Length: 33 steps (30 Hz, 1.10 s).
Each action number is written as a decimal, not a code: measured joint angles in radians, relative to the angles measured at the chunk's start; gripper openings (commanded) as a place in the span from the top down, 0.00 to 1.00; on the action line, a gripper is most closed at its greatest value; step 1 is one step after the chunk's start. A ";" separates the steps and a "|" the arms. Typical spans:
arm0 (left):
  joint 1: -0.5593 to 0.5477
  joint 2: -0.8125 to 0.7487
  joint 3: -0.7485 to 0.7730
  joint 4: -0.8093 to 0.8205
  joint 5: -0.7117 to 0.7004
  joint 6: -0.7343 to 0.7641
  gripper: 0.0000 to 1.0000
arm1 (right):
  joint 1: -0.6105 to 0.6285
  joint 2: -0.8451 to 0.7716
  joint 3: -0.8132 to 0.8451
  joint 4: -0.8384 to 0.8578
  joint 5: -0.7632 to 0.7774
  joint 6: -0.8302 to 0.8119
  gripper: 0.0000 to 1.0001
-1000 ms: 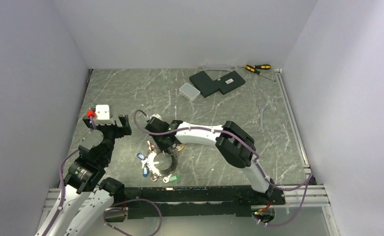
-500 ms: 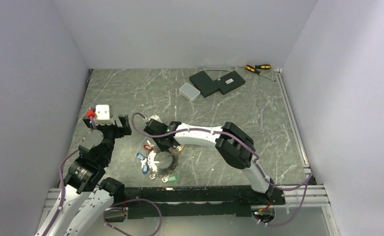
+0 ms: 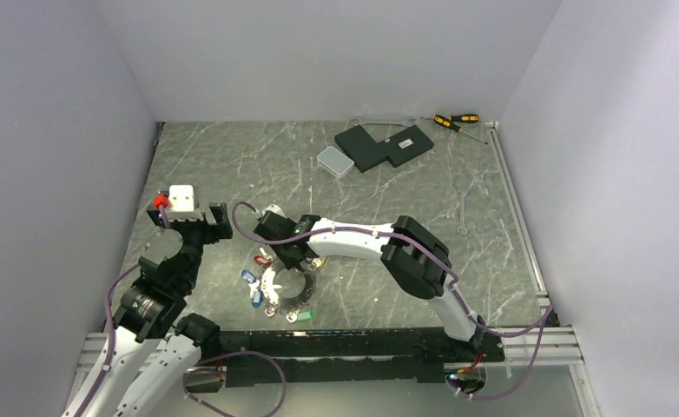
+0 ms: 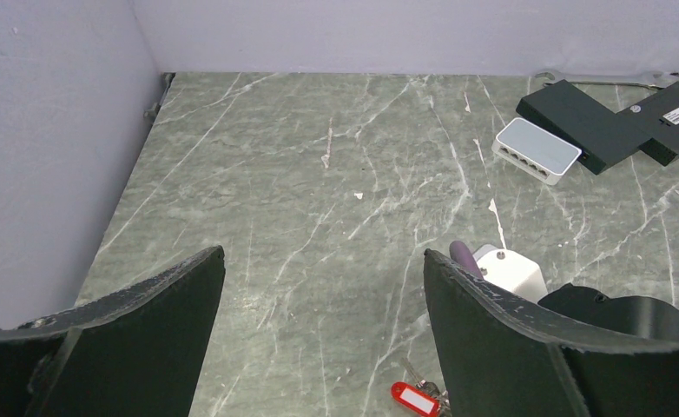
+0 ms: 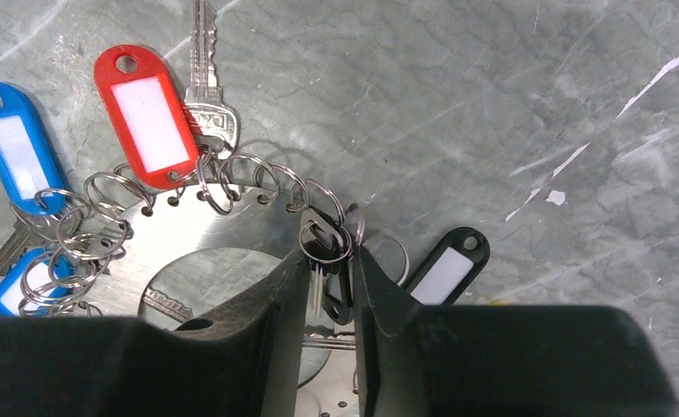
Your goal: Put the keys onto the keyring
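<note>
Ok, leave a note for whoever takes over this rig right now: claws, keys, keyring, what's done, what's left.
Left claw: open, empty, off to the left of the work.
Right claw: nearly shut around a black-headed key at the keyring rim; firm grip unclear.
Done: red-tagged key and blue-tagged key appear hooked to rim holes by split rings.
Left: get the black-headed key on; check the black tag beside it.
</note>
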 measured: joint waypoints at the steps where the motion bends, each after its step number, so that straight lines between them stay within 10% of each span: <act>1: 0.000 0.000 0.000 0.000 0.000 0.000 0.12 | 0.001 0.000 0.000 -0.001 0.000 -0.003 0.80; 15: 0.000 0.000 0.000 0.000 0.003 0.003 0.12 | 0.017 -0.002 0.018 -0.022 0.013 -0.038 1.00; 33: 0.000 -0.039 0.000 0.001 0.066 0.026 0.14 | -0.009 -0.267 0.023 -0.097 -0.069 -0.322 1.00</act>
